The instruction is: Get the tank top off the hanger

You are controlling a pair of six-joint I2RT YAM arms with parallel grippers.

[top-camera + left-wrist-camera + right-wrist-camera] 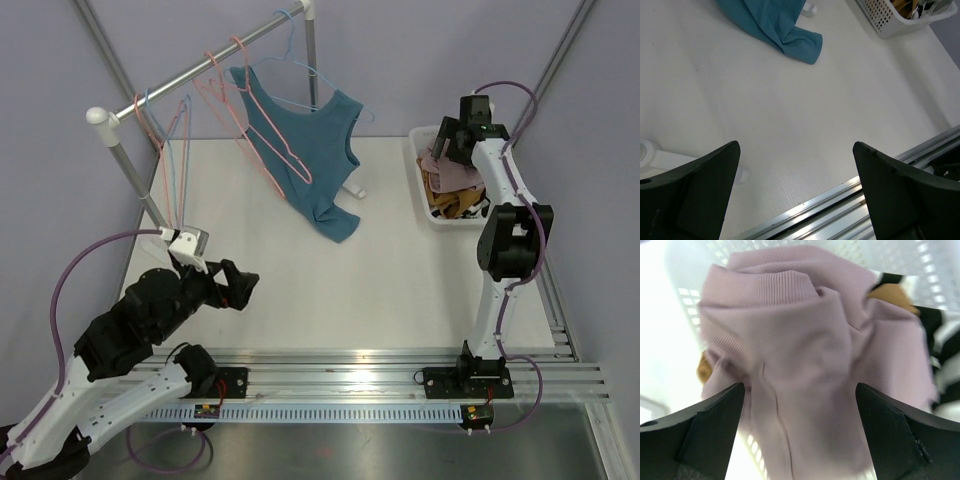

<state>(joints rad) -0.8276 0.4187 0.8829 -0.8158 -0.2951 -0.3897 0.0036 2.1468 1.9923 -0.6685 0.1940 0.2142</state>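
Tank top (305,150): teal, hangs from the far right end of the clothes rail (125,101). A pink wire hanger (290,160) lies across its front. Its long axis runs down from the rail, and its lower end lies crumpled on the worktop (330,290).

Left tool (243,285): jaws wide apart, nothing between them, high over the worktop and well short of the rail. The hem lies ahead and to its right.

Right tool (442,150): jaws apart, gripping nothing, beyond the rail's right end, over a pink garment (805,340) in the basket (420,185).

Judgement: the right tool is nearer the shoulders but faces the basket; the left is nearer the hem and faces it.

Not determinable: how the straps sit on the hanger, or whether a pale blue hanger shares the load. The left wrist view shows the hem only
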